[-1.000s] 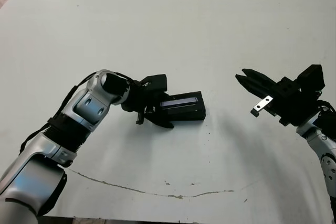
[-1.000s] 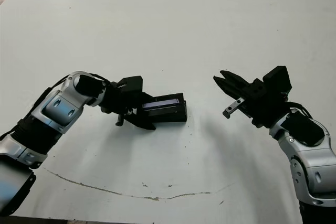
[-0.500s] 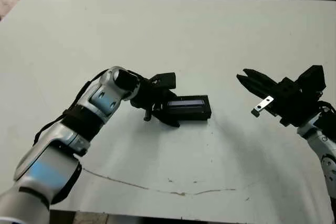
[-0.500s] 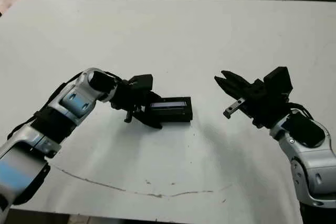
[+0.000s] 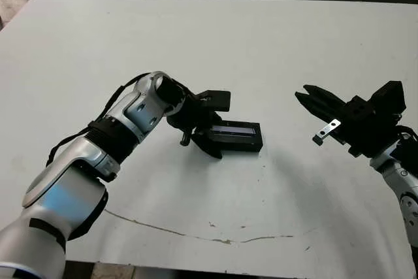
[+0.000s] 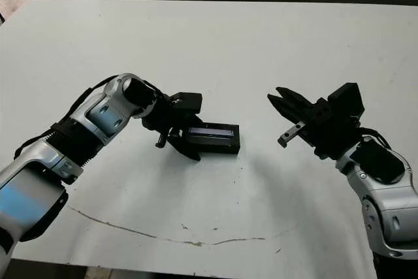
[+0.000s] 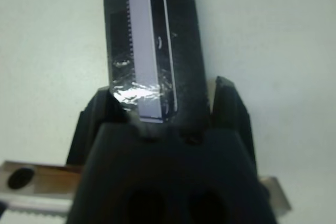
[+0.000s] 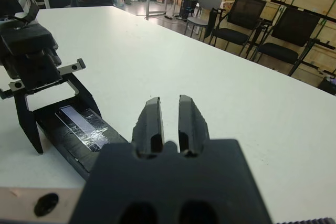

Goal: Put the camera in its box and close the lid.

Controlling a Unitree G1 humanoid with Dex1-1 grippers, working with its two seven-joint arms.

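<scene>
On the white table (image 5: 274, 44), left of centre: left gripper (image 5: 210, 132) is at the near end of the closed box, lid (image 5: 236, 135) on top with its pale strip facing up. Fingers are partly open and straddle that end, one on each side; the left wrist view shows a finger (image 7: 227, 109) close against the box wall, but actual contact is hard to confirm. Box sits flat on the table, roughly mid-table. Camera isn't visible anywhere, so I can't say where it is. Right side: right gripper (image 5: 304, 95) hangs above the table, well apart from the box, fingers (image 8: 152, 121) nearly together with a narrow gap, holding nothing, pointing past the box.
</scene>
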